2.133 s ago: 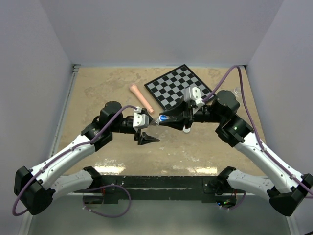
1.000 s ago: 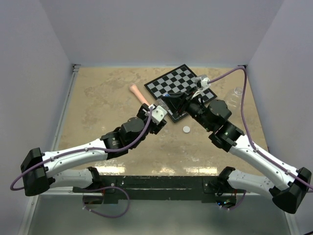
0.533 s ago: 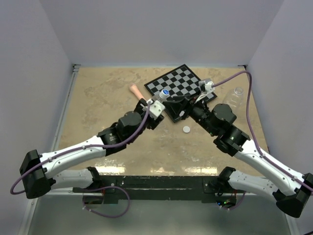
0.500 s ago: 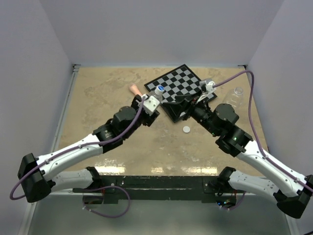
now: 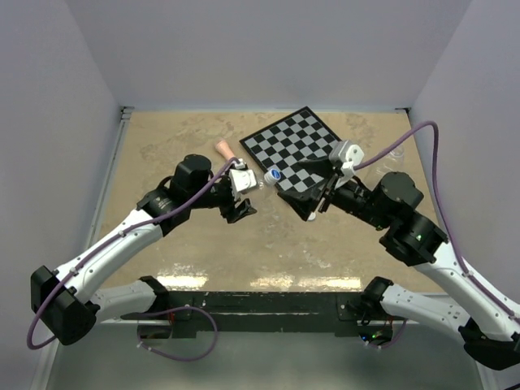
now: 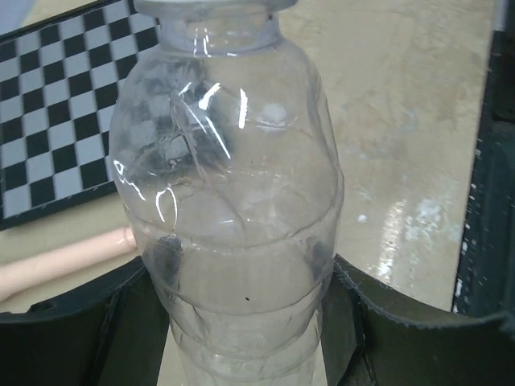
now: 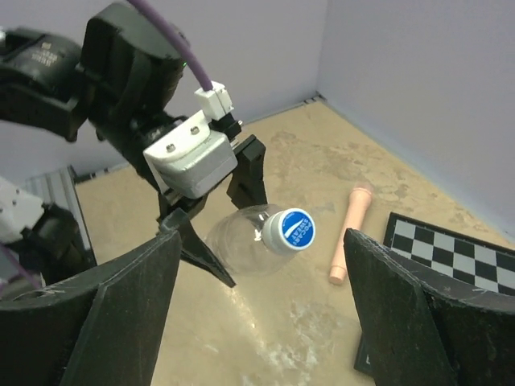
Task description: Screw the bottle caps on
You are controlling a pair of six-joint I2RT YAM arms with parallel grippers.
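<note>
A small clear bottle (image 6: 229, 201) is held off the table, lying roughly level, with my left gripper (image 6: 241, 322) shut on its body. The blue bottle cap (image 7: 289, 229) with a white mark sits on its neck and faces my right gripper (image 7: 265, 305). The right gripper stands open a short way from the cap, with a finger on each side and nothing touching it. From above, the capped bottle (image 5: 268, 177) hangs between the left gripper (image 5: 250, 193) and the right gripper (image 5: 307, 193). A second clear bottle (image 5: 396, 156) stands by the right wall.
A checkered board (image 5: 294, 149) lies at the back centre, partly under the right gripper. A pink tapered stick (image 5: 223, 149) lies on the table behind the left gripper, also seen as the pink stick (image 7: 350, 233). Walls close in the table on the left, back and right.
My right gripper has opened, let go of the blue cap and drawn back to the right. The left arm has swung the capped bottle nearer and lower.
</note>
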